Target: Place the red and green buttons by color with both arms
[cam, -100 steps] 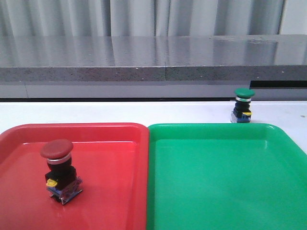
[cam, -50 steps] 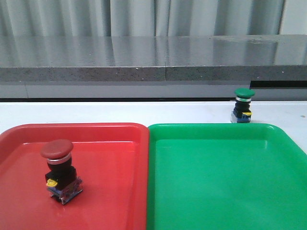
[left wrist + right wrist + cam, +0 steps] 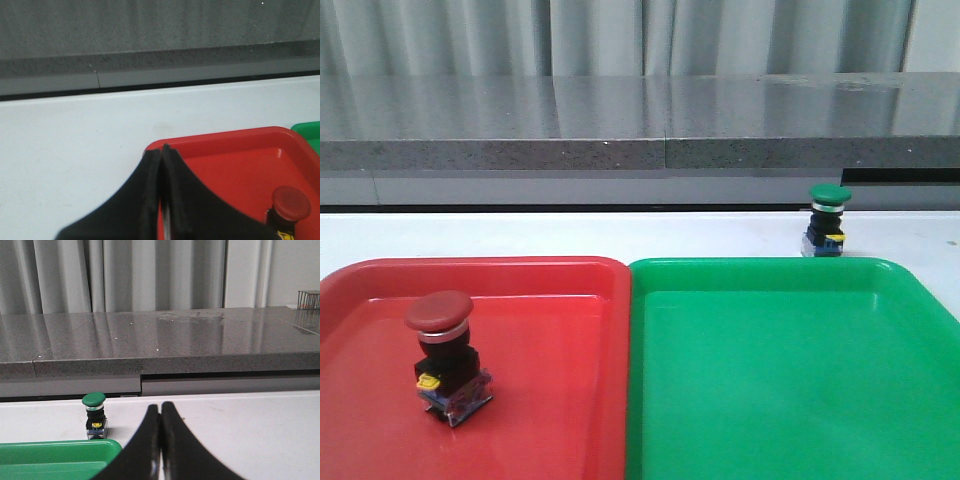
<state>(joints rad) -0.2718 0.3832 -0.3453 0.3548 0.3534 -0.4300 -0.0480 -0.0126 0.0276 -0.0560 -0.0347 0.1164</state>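
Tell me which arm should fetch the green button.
Right. The green button stands on the table behind the green tray, on the robot's right, and shows in the right wrist view near the shut right gripper.

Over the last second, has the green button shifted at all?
No. The green button sits at the same spot on the white table, just behind the green tray's far rim.

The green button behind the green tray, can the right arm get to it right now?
Probably yes. The green button stands upright on the white table, just beyond the green tray, with nothing around it. The right pincer is shut, so it would have to open first.
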